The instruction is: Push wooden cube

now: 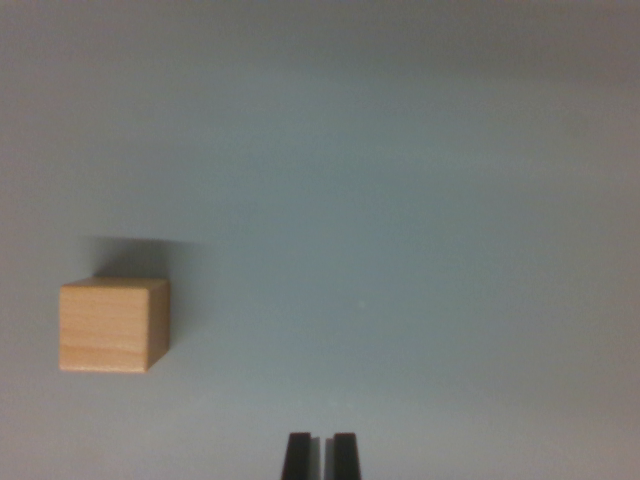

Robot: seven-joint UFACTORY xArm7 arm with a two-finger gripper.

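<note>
Wooden cube (pixel 112 325) seen at wrist view's left, resting flat on plain grey surface (pixel 420 200), shadow cast behind. Gripper (pixel 320 455) seen at bottom centre, well apart from cube; fingertips nearly closed, narrow slit between, nothing held. Cube judged light, rigid, not fragile; likely slid easily. Contact best made low on flat side face, centred, so twisting is avoided.

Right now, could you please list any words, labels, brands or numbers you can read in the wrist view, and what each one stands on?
There are none to read. The wooden cube shows only plain grain, the grey surface is unmarked, and the gripper fingertips are plain black.
</note>
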